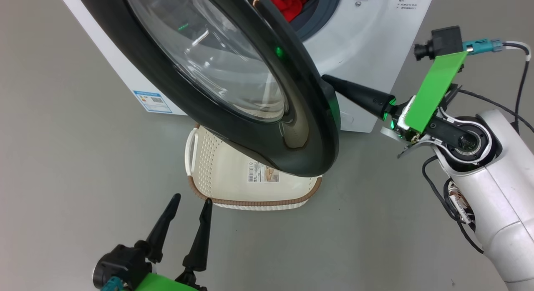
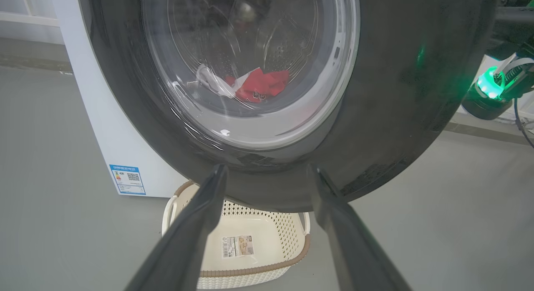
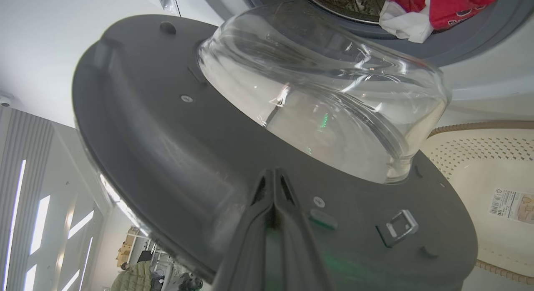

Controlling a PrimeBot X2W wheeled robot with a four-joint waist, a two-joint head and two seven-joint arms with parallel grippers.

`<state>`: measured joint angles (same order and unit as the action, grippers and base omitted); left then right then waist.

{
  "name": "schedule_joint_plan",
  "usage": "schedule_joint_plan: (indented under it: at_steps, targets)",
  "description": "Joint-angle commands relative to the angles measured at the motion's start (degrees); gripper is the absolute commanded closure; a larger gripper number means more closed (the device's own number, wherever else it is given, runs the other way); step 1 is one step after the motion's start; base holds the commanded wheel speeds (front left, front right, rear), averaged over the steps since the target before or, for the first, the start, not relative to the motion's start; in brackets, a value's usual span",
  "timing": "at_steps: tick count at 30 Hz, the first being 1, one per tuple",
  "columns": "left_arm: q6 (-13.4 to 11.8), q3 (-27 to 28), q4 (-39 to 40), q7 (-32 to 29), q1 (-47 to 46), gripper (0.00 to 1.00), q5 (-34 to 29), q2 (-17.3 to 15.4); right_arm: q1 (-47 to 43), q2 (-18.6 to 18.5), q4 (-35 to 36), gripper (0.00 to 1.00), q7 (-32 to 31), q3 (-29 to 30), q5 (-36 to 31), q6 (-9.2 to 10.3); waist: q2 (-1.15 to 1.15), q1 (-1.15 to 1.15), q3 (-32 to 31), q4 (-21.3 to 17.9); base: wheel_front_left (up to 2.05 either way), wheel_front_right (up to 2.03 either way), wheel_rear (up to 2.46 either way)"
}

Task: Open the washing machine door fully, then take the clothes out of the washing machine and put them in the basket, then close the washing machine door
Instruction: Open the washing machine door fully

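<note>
Two tools in view. The left tool (image 1: 192, 198) hangs low over the grey floor (image 1: 62, 157), its fingers spread wide apart and holding nothing; their tips point at the near rim of the basket (image 1: 254, 203), just short of it. The right tool (image 1: 327, 78) has its fingers pressed together with nothing between them, and its tip meets the inner face of the washing machine door (image 1: 308, 128) near the rim, below the bulging glass bowl (image 3: 325, 94). The door stands partly open, swung out over the basket. The basket sits on the floor in front of the washing machine (image 1: 367, 53), with a sticker (image 1: 263, 173) on its inside bottom. The red and white clothes (image 1: 288, 3) lie in the drum (image 2: 288, 49), at its mouth.
</note>
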<state>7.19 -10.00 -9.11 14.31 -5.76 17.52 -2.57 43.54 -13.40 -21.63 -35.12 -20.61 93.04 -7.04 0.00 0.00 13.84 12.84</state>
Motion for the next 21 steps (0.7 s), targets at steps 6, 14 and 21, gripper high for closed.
schedule_joint_plan:
  at_steps: [6, 14, 21]
  targets:
    - [0.3, 2.0, 1.1, 0.7, 0.5, 0.0, -0.5, -0.8, -4.3, 0.0, 1.2, 0.0, 4.6, 1.9, -2.5, -0.45, 0.0, 0.0, -1.4, -0.5, 0.0, 0.0, 0.0]
    - [0.3, 3.9, 1.0, 0.7, 1.5, 0.0, -0.6, -1.7, -13.4, -0.1, 1.6, 0.0, 9.7, 4.2, -2.6, -0.45, 0.0, 0.0, -2.8, -2.6, 0.0, 0.0, 0.0]
    - [0.3, 6.0, 1.1, 0.7, 2.2, 0.0, -0.9, -2.0, -22.4, -0.5, 1.6, 0.0, 14.6, 4.9, -4.4, -0.45, 0.0, 0.0, -3.0, -4.7, 0.0, 0.0, 0.0]
